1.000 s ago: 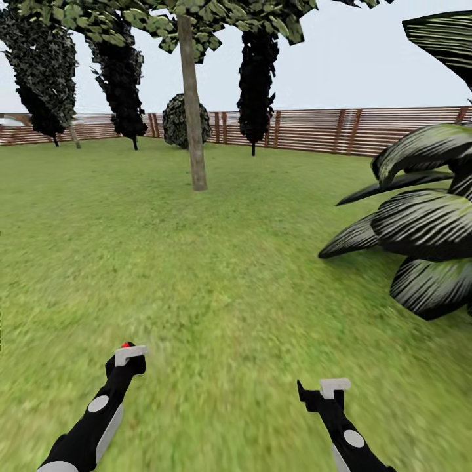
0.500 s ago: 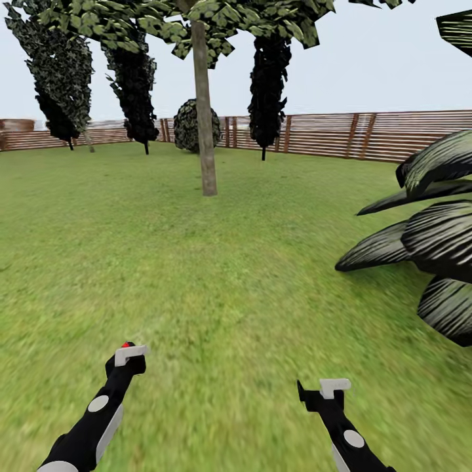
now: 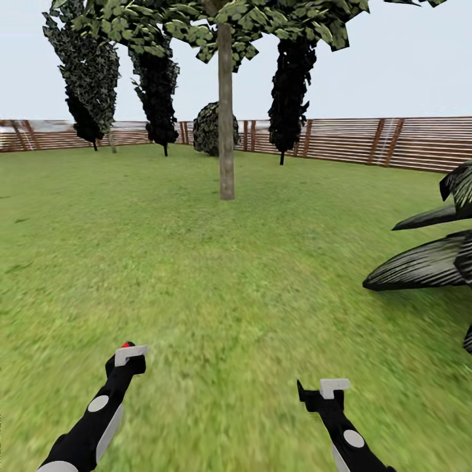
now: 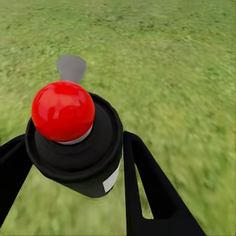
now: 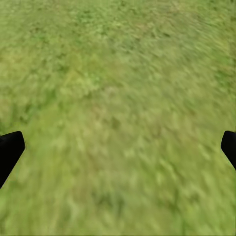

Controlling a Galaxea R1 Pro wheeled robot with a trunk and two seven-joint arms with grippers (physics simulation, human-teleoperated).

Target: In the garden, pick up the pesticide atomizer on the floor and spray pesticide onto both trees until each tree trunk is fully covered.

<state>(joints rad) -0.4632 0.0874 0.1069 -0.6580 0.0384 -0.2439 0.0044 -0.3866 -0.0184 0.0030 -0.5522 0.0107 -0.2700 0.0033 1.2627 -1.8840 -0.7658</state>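
Note:
My left gripper [image 4: 73,169] is shut on the pesticide atomizer [image 4: 73,137], a black can with a round red top. In the head view its red top [image 3: 125,345] peeks above my left gripper [image 3: 129,354], low at the left. Low at the right, my right gripper [image 3: 330,388] is open over bare grass, its dark fingertips [image 5: 11,150] set wide apart. Far ahead on the lawn [image 3: 196,262] stands a tree with a thick pale tan-grey trunk [image 3: 226,131] under a ragged green crown [image 3: 216,19]. No white specks can be made out on the bark from here.
A brown slatted fence [image 3: 393,141] rings the lawn at the back. Slim black-leaved trees [image 3: 288,78] and a round bush [image 3: 211,128] stand before it. A large dark plant with striped leaves [image 3: 426,262] juts in at the right.
The whole picture has slid rightward, so the camera has turned left: the trunk now sits nearer the middle and the striped plant is mostly out of frame. Both arms hold the same pose.

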